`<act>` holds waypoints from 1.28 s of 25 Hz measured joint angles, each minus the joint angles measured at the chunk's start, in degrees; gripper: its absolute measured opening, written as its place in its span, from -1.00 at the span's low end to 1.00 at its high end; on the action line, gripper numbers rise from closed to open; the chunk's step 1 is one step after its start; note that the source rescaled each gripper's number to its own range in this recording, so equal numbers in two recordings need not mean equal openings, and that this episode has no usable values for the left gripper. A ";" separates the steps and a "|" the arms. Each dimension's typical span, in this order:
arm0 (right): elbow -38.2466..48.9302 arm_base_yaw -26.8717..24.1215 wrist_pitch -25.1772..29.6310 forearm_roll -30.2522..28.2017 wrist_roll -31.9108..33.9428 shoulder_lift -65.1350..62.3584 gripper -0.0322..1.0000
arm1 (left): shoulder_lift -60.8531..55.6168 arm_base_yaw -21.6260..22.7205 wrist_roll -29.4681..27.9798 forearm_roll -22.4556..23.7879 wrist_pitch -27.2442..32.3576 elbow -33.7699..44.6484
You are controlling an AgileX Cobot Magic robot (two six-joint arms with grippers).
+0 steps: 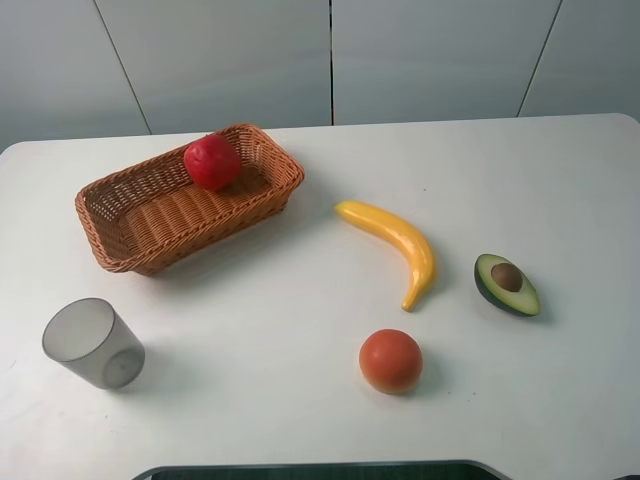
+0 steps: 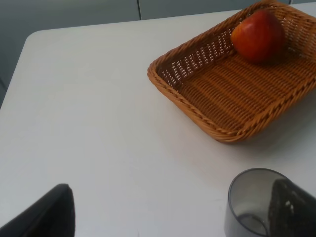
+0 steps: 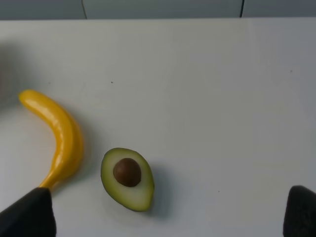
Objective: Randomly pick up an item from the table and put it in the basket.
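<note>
The red apple (image 1: 211, 161) lies inside the orange-brown wicker basket (image 1: 150, 222), at its far end on the white table (image 1: 300, 330). It also shows in the left wrist view (image 2: 258, 35) within the basket (image 2: 232, 89). No gripper shows in the exterior high view. In the left wrist view the left gripper (image 2: 173, 212) is open and empty, its fingertips (image 2: 47, 215) wide apart, well short of the basket. In the right wrist view the right gripper (image 3: 168, 217) is open and empty, its fingertips (image 3: 29, 215) wide apart above the table.
A yellow banana (image 1: 398, 243), a halved avocado with its pit (image 1: 506, 284) and an orange-red round fruit (image 1: 390, 360) lie right of centre. A grey translucent cup (image 1: 93, 343) stands front left. The banana (image 3: 57, 136) and avocado (image 3: 127, 178) show in the right wrist view.
</note>
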 joint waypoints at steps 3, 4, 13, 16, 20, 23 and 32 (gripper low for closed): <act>1.03 0.00 0.77 0.00 -0.91 -4.18 1.00 | 0.00 0.00 0.00 0.00 0.00 0.00; 1.02 0.00 0.99 0.00 -1.04 -5.17 1.00 | 0.00 0.00 0.00 0.00 0.00 0.00; 1.02 0.00 1.21 0.00 -1.16 -5.93 1.00 | 0.00 0.00 0.00 0.00 0.00 0.00; 1.02 0.00 1.21 0.00 -0.78 -6.06 1.00 | 0.00 0.00 0.11 0.00 0.00 0.00; 1.02 0.00 1.21 0.00 -0.66 -6.06 1.00 | -0.06 0.00 0.11 0.00 0.00 0.00; 1.02 0.00 1.21 0.00 -0.66 -6.06 1.00 | -0.06 0.00 0.24 0.00 0.00 0.00; 1.02 0.00 1.21 0.00 -0.66 -6.06 1.00 | -0.06 0.00 0.12 0.00 0.00 0.00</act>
